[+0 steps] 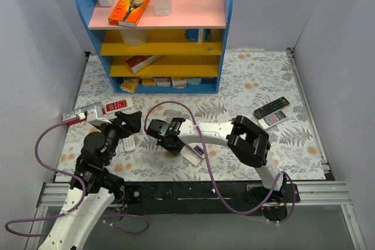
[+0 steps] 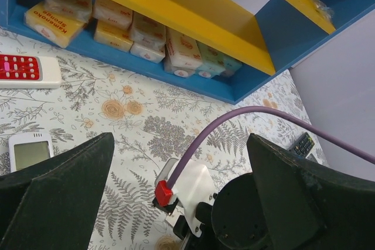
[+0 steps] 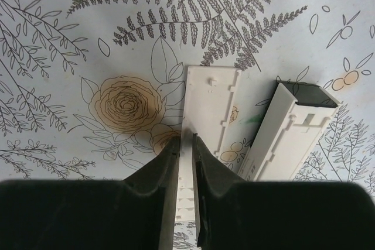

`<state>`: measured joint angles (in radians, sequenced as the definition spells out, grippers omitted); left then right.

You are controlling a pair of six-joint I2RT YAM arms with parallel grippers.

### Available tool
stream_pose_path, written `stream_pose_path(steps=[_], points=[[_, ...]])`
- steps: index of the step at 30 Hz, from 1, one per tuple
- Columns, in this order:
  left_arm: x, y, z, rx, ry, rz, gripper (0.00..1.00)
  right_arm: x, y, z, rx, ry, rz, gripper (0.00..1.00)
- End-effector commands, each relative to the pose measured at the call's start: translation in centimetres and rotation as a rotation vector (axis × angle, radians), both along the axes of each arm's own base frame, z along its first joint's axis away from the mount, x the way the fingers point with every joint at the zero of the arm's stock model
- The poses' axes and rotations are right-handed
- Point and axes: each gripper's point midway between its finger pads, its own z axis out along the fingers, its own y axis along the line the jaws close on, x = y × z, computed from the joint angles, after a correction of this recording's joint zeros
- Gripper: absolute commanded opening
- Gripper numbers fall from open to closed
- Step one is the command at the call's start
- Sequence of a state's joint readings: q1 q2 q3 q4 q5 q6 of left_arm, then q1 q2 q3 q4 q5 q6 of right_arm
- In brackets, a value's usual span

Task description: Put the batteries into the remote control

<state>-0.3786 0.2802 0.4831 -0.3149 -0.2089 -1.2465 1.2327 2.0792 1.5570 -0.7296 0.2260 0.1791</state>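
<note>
My right gripper (image 3: 186,141) is shut on the edge of a flat white battery cover (image 3: 212,100), holding it low over the flowered mat. The slim white remote control (image 3: 286,136) lies just to its right with its compartment open and a dark patch at its far end. In the top view the right gripper (image 1: 170,139) is at the middle of the table, with the remote (image 1: 192,154) beside it. My left gripper (image 1: 131,122) is open and empty, left of the right gripper. In its own view its jaws stand wide apart (image 2: 180,150). No batteries show clearly.
A blue and yellow shelf (image 1: 161,65) stands at the back. A white remote with red buttons (image 1: 117,105) and a small white device with a screen (image 2: 29,151) lie at the left. A black remote (image 1: 271,107) and a grey one (image 1: 273,119) lie at the right.
</note>
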Motion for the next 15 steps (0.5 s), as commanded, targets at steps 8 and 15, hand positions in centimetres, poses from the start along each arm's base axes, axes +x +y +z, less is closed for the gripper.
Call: stream_pose_path(steps=[8, 15], points=[[0.1, -0.8, -0.5, -0.015, 0.037, -0.035, 0.98, -0.4, -1.7, -1.9, -0.116, 0.015, 0.009, 0.05], [0.0, -1.2, -1.1, -0.033, 0.055, -0.048, 0.98, 0.3, -0.5, 0.7, -0.018, -0.013, 0.013, 0.01]])
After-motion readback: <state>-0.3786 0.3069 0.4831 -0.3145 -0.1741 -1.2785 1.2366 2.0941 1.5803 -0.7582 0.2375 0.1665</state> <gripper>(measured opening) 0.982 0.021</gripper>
